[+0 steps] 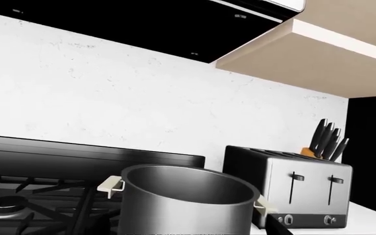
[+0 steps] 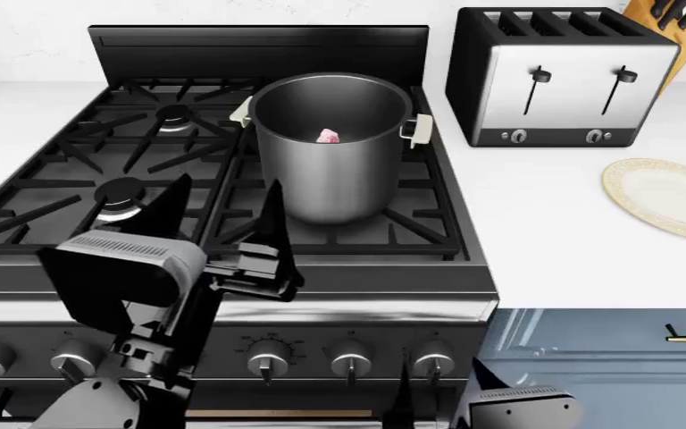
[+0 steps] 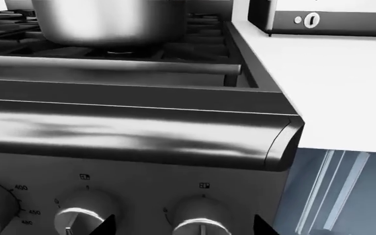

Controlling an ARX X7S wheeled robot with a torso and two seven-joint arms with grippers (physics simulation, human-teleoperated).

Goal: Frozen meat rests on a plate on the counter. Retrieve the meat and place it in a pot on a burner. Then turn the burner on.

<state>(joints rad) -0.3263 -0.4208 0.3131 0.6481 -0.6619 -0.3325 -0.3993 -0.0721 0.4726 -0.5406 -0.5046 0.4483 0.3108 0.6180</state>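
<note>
Frozen meat (image 2: 329, 136) already lies at the bottom of the pot (image 2: 329, 147), which stands on the grate over the burner (image 3: 119, 51) at the stove's front right; plate (image 2: 667, 197) sits bare on the desk (image 2: 557, 223) w/ the toaster (image 2: 564, 76) behind it. Remaining step, by my reading: turn the burner on. Right end effector (image 3: 181, 227) hangs low before the control panel, fingers spread w/ nothing between them, its tips either side of the rightmost knob (image 3: 201, 220), which is just ahead of it; pot is above and beyond. Left end effector (image 2: 230, 237) hovers over the stove's front edge, fingers also spread and empty, pot just beyond it. To do this well: confirm from the small marks above the knobs which one serves the pot's burner, since a neighbouring knob (image 3: 83, 218) sits just beside; centre the fingers on the knob, close firmly, then rotate about the knob's own axis w/o dragging sideways. Slipping off the smooth knob looks like the main risk.
</note>
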